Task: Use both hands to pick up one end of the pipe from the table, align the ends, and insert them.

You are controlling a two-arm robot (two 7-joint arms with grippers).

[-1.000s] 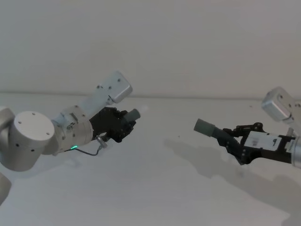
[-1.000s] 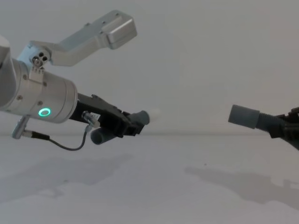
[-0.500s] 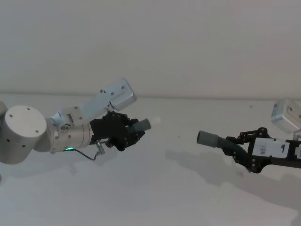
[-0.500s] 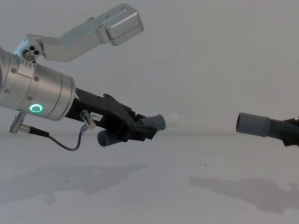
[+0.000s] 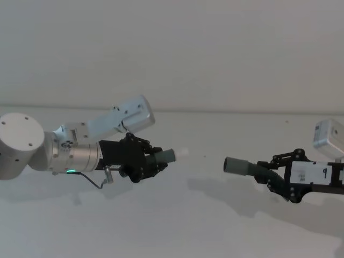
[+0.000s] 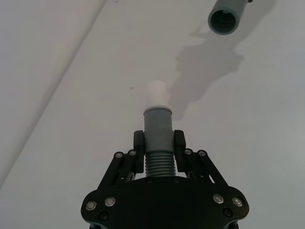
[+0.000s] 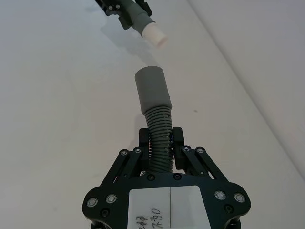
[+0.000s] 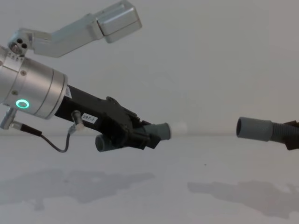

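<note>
We have both pieces up off the bench (image 5: 177, 226) now: our left pincer (image 5: 152, 163) pinching the short tube (image 8: 159, 132) behind its white tip (image 6: 156, 94), our right pincer (image 5: 270, 176) pinching the ribbed hose (image 7: 159, 126) behind the cuff (image 5: 235, 165). That tip points toward the cuff's open mouth, well apart from it, axes nearly in line; from the left wrist the mouth sits off the tube's axis, so we judge a small re-aim comes before closing the gap

Above the worktop (image 5: 177, 226), the left gripper (image 5: 153, 161) holds the short tube (image 5: 165, 156) on the left. The right gripper (image 5: 271, 177) holds the hose (image 7: 158, 129) on the right. The tip (image 5: 184, 153) faces the cuff (image 5: 235, 165), well apart.
</note>
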